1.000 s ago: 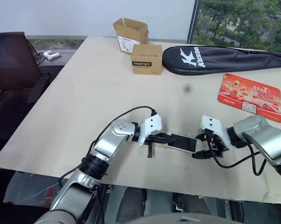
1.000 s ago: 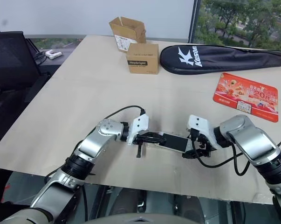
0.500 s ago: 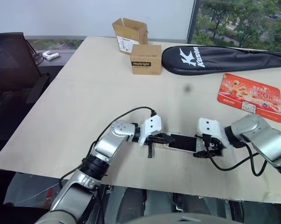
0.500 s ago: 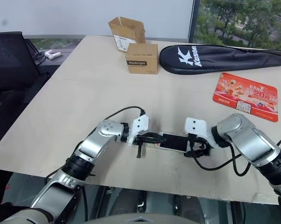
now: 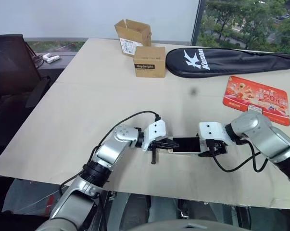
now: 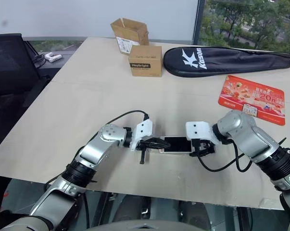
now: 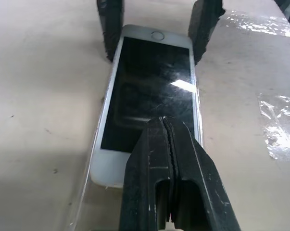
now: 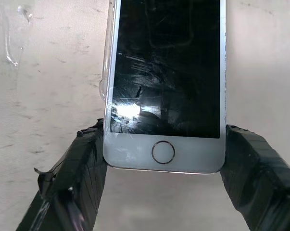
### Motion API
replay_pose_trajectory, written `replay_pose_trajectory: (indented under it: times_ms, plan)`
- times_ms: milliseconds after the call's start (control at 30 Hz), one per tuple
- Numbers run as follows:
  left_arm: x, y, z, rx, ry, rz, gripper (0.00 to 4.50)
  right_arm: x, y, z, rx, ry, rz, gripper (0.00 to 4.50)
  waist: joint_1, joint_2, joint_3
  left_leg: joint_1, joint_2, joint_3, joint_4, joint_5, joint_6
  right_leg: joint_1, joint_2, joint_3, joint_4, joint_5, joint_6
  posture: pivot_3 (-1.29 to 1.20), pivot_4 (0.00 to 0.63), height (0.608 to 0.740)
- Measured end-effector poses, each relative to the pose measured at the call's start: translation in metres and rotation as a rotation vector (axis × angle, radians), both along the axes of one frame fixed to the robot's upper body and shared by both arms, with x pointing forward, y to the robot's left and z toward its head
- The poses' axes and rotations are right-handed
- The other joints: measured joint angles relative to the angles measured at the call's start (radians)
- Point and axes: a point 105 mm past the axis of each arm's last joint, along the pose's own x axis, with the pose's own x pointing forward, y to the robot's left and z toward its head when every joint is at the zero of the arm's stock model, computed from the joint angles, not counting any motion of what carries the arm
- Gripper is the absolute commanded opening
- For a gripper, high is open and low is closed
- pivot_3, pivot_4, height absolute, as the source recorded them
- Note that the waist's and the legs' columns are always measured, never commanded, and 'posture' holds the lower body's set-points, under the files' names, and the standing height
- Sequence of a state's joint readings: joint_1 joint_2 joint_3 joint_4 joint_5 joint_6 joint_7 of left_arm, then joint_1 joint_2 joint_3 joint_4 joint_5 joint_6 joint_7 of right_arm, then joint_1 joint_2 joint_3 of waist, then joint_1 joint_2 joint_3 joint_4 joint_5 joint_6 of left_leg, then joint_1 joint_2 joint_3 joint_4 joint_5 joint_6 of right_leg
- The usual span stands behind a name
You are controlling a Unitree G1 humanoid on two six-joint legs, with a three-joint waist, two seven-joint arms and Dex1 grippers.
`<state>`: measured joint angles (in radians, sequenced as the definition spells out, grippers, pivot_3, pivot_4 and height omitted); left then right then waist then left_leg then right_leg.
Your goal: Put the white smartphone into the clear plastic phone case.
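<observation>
1. The white smartphone (image 5: 185, 145) lies flat and screen-up on the desk (image 5: 87, 106) near its front edge, right between the two hands. The left hand (image 5: 170, 144) sits at one short end with its fingers pressed together over the phone. The right hand (image 5: 208, 147) is at the other short end. Farther back on the desk there's a pair of cardboard boxes (image 5: 142, 48), a black racket bag (image 5: 226, 60) and an orange-red printed mat (image 5: 257, 99), all well away from the phone.

2. Right eye view is the same layout: phone in the middle, a hand on each end, a black cable (image 6: 118, 117) looping over the left forearm.

3. Left wrist view: the two black fingers (image 7: 171, 183) are shut tight against each other, tip resting on the lower part of the dark screen. A thin see-through edge, the clear plastic phone case (image 7: 84, 192), peeks out along the phone's side. The other hand's taped fingers stand either side of the home-button end.

4. Right wrist view: the right hand is spread wide, and its taped fingers (image 8: 72, 187) straddle the home-button end (image 8: 163, 152), each one against a corner of the phone. A sliver of the clear case edge shows along one long side.
</observation>
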<state>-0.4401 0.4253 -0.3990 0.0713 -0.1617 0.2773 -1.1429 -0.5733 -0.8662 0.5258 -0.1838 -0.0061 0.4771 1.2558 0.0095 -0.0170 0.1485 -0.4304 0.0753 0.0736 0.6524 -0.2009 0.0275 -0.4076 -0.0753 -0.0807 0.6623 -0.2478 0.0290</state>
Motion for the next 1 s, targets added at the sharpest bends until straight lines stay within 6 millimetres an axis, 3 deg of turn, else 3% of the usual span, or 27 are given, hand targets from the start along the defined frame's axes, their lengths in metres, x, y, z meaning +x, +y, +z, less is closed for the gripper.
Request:
replay_pose_trajectory:
  times_ms: [100, 567, 667, 900, 1000]
  plan:
    - [0.001, -0.001, -0.002, -0.010, 0.006, 0.016, 0.00, 0.002, 0.001, 0.000, -0.001, -0.026, 0.020, 4.37, 0.000, 0.000, -0.001, 0.001, 0.000, -0.001, 0.000, 0.000, 0.000, 0.000, 0.001, 0.000, 0.000, 0.001, -0.001, 0.00, 0.150, 0.732]
    - [0.001, -0.003, -0.006, -0.026, 0.009, 0.018, 0.00, -0.013, -0.014, 0.010, 0.043, 0.048, -0.100, 4.44, 0.007, 0.000, -0.002, 0.000, 0.000, -0.002, 0.000, 0.000, 0.000, 0.000, 0.001, 0.001, -0.001, 0.001, -0.002, 0.00, 0.150, 0.732]
    - [0.002, -0.002, -0.007, -0.028, 0.006, 0.016, 0.00, -0.024, -0.029, 0.007, 0.039, 0.100, -0.152, 3.21, 0.006, 0.000, -0.002, 0.000, 0.000, -0.002, 0.000, 0.000, 0.000, 0.000, -0.001, 0.002, -0.002, 0.001, -0.002, 0.00, 0.150, 0.732]
    - [0.003, 0.000, -0.007, -0.028, 0.003, 0.017, 0.00, -0.036, -0.023, 0.005, 0.063, 0.153, -0.123, 0.02, 0.004, 0.002, -0.003, 0.002, -0.001, -0.003, 0.000, 0.000, 0.000, 0.000, -0.002, 0.003, -0.001, 0.001, -0.002, 0.00, 0.150, 0.732]
    - [0.005, 0.001, -0.007, -0.027, 0.001, 0.020, 0.00, -0.026, -0.022, 0.007, 0.071, 0.109, -0.140, 0.02, 0.004, 0.002, -0.003, 0.001, -0.001, -0.003, 0.000, 0.000, 0.000, 0.000, -0.002, 0.003, -0.001, 0.001, -0.002, 0.00, 0.150, 0.732]
